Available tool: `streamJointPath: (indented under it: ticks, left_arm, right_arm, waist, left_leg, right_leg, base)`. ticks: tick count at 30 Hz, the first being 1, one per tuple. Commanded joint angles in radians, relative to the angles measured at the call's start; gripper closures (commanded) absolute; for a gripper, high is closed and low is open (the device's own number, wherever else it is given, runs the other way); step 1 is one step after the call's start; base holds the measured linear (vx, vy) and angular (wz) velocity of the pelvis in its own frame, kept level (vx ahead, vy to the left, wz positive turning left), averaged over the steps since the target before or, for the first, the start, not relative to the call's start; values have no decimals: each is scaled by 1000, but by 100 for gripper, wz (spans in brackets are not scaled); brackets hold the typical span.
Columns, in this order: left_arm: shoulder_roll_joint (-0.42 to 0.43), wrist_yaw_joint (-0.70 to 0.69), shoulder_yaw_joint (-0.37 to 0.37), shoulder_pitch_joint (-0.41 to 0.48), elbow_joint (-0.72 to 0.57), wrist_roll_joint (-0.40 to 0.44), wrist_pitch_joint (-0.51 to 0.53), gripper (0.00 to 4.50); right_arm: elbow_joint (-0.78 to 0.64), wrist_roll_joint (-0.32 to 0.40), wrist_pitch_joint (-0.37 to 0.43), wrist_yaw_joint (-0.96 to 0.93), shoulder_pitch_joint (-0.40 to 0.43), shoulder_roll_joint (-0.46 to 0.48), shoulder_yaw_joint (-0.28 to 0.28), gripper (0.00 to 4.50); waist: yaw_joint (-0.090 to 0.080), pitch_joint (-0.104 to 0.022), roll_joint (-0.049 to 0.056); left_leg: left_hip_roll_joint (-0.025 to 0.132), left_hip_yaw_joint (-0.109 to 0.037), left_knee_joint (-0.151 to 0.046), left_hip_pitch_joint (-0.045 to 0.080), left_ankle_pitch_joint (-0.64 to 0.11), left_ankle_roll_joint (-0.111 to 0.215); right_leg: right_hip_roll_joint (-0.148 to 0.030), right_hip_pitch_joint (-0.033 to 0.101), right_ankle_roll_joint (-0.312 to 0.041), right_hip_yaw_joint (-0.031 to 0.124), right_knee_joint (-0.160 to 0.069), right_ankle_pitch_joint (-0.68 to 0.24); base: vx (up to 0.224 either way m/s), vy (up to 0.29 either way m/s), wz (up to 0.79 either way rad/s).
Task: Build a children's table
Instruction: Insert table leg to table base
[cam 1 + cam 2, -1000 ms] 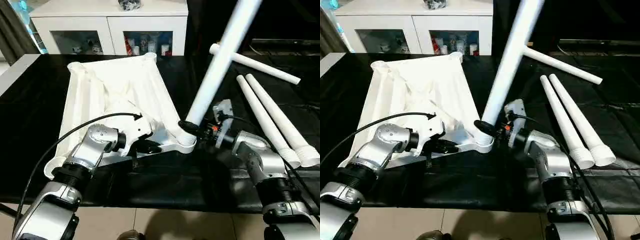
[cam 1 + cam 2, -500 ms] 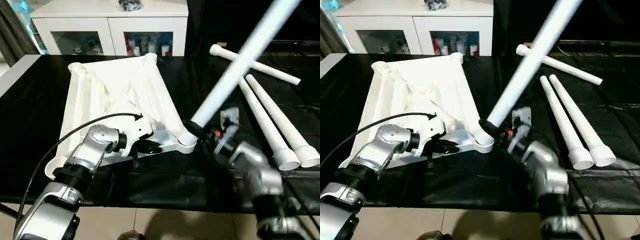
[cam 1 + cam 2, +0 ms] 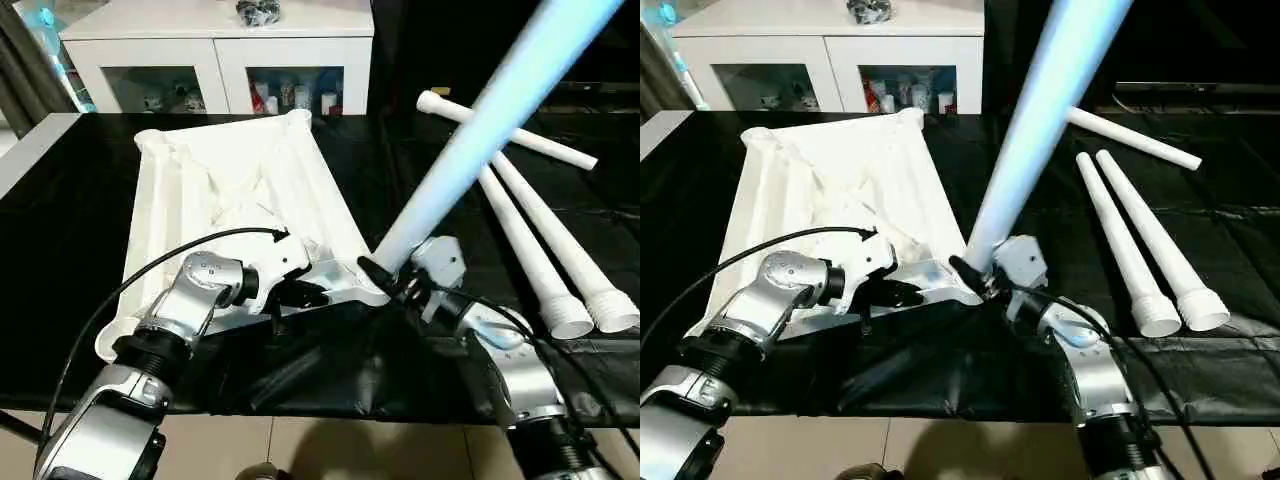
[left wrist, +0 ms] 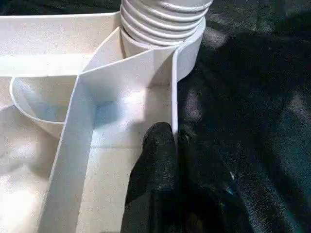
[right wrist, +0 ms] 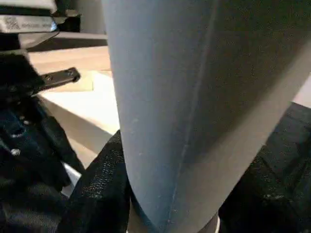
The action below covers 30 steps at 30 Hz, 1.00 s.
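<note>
The table top (image 3: pixel 235 195) lies underside up at centre left, its near rim pinched by the clenched left pincer (image 3: pixel 300 295). The right pincer (image 3: pixel 385 280) grasps the leaning leg (image 3: pixel 470 135) at its base, in the corner socket.

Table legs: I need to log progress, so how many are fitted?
None looks finished. The right gripper holds one leg at the near corner socket of the upturned top, which the left gripper pinches by its rim. Three legs lie on the black table.
</note>
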Motion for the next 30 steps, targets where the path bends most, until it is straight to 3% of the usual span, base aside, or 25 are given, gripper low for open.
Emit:
streamJointPath:
  ticks: [1,4,8,9,11,14,18,22,23,25,30]
  left_arm:
    - [-6,-5,30,-57,-46,-36,-32,450]
    - [5,-30,16,-54,-52,-30,-41,450]
    - [14,-54,-3,-58,-54,-19,-54,450]
    - [15,-59,-7,-59,-54,-16,-58,450]
    - [15,-64,-11,-63,-54,-14,-62,450]
    - [16,-70,-15,-66,-52,-12,-67,450]
    - [16,-85,-25,-71,-49,-9,-77,450]
    - [17,-95,-28,-74,-46,-12,-79,450]
    - [18,-98,-30,-75,-45,-11,-80,450]
    - [19,-104,-32,-77,-44,-10,-82,450]
    - [20,-111,-36,-76,-44,-11,-83,450]
  right_arm:
    - [137,-51,76,78,17,-3,81,259]
    - [176,-34,94,148,-52,-4,96,259]
    - [232,-27,119,261,-148,-34,115,259]
    - [246,-22,125,293,-172,-46,117,259]
    - [283,-16,126,344,-207,-64,121,259]
    - [328,-35,104,386,-228,-78,134,259]
    - [368,-47,95,438,-240,-84,150,259]
    - [395,-21,109,434,-246,-75,125,259]
    - [405,-5,125,429,-252,-71,107,259]
    - [430,20,149,427,-265,-63,77,259]
    - [479,32,154,415,-284,-57,50,259]
  waist:
    - [-8,-59,-4]
    - [-18,-57,-7]
    - [-17,-58,-7]
    - [-18,-60,-15]
    - [-14,-62,-10]
    - [-11,-66,-12]
    - [-10,-64,-15]
    - [-8,-66,-13]
    - [-7,-65,-6]
    - [-9,-67,-10]
    - [-8,-67,-7]
  left_leg:
    - [71,-35,-83,22,-354,13]
    - [69,-34,-81,18,-344,24]
    - [72,-32,-79,22,-327,29]
    - [71,-31,-77,17,-305,35]
    - [73,-28,-74,18,-281,43]
    - [72,-26,-68,15,-238,59]
    - [72,-25,-69,16,-247,63]
    - [74,-27,-70,18,-252,57]
    - [74,-28,-70,17,-255,55]
    - [73,-27,-69,19,-261,54]
    - [74,-27,-71,19,-269,46]
  right_leg:
    - [-101,34,-170,57,-88,-371]
    - [-101,37,-178,55,-88,-381]
    - [-99,35,-183,55,-86,-374]
    - [-98,40,-191,55,-82,-350]
    - [-99,39,-200,55,-79,-318]
    - [-99,42,-218,53,-72,-254]
    - [-98,42,-217,51,-74,-279]
    - [-97,41,-217,51,-73,-281]
    - [-98,41,-219,50,-73,-280]
    - [-97,43,-222,51,-74,-276]
    - [-96,41,-230,49,-73,-271]
  base:
    - [0,0,0]
    - [0,0,0]
    - [0,0,0]
    - [0,0,0]
    - [0,0,0]
    - [0,0,0]
    - [0,0,0]
    - [0,0,0]
    - [0,0,0]
    - [0,0,0]
    - [0,0,0]
